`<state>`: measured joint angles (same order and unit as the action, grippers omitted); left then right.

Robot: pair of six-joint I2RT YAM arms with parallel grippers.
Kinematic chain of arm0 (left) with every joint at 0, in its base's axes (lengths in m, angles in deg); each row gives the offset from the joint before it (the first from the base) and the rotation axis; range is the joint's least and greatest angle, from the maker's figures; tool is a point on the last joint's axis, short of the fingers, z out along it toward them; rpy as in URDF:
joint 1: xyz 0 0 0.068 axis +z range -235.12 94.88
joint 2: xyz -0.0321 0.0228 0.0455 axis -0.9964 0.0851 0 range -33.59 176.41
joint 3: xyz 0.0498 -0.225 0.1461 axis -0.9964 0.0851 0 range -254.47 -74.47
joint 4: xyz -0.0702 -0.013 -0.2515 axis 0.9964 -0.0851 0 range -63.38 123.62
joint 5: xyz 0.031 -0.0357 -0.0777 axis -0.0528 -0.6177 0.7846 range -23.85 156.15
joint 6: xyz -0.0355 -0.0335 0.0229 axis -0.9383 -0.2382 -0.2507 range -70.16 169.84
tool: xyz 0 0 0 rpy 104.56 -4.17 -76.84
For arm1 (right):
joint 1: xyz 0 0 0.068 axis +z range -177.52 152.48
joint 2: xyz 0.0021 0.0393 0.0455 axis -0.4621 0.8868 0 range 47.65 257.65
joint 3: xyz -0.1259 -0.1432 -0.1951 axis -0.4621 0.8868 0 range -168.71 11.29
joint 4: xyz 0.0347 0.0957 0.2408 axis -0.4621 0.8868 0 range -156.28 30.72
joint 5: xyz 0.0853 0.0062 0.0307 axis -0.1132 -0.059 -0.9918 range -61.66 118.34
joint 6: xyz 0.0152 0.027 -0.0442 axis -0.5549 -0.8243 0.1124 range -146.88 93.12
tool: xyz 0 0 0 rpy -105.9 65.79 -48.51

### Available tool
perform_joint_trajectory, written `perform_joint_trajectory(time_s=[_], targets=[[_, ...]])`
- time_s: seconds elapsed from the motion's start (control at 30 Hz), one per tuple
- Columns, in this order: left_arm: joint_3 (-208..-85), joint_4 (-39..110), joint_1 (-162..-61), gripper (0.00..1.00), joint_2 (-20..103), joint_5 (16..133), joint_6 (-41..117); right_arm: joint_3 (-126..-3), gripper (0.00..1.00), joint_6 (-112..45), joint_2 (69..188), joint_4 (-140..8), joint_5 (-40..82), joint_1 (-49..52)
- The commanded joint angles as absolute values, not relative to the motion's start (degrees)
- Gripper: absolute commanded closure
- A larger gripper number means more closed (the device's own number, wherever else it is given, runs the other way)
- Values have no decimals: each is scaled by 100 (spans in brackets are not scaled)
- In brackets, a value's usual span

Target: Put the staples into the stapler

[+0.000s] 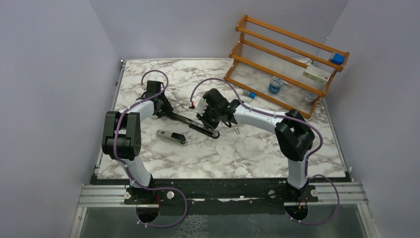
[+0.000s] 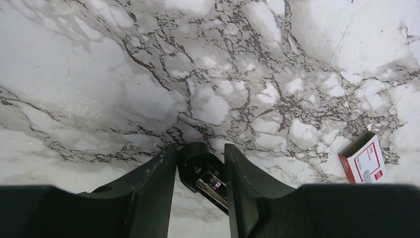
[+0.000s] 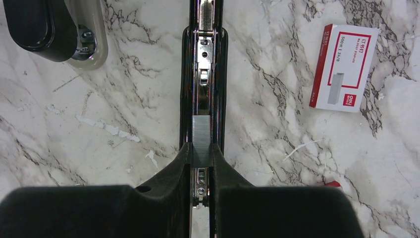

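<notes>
The black stapler [image 1: 195, 125] lies opened out flat on the marble table, its silver channel [image 3: 203, 54] facing up. My left gripper [image 2: 200, 158] is shut on the stapler's rounded end [image 2: 198, 166], on the left in the top view [image 1: 166, 111]. My right gripper [image 3: 201, 153] hangs over the channel, shut on a grey staple strip [image 3: 201, 136] that sits in line with the channel. From above, this gripper [image 1: 212, 123] is over the stapler's right half. The red and white staples box [image 3: 344, 67] lies flat on the table to the right of the stapler, and its open end [image 2: 364, 158] shows in the left wrist view.
A short black and silver stapler-like piece [image 1: 171, 136] lies in front of the stapler, seen also in the right wrist view [image 3: 49, 29]. A wooden rack [image 1: 287, 54] at the back right holds a bottle [image 1: 275, 85], a box [image 1: 317, 74] and a blue block [image 1: 338, 58].
</notes>
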<state>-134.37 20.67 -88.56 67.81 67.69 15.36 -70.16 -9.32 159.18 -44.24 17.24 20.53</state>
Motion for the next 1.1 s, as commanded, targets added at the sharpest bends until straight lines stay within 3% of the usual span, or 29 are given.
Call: perform_joint_trajectory(time_s=[0.0,0.6,1.07], targets=[[-13562,2060,-8819,58,6891,6866,1582,-6963,99,-1209,15488,-4658,1810,2112],[-13564,2058,-8819,58,6906,6879,1582,-7124,99,-1224,15741,-4314,2524,2295],[-13571,2055,-8819,58,6906,6884,1582,-7221,99,-1194,15940,-4125,2394,2328]])
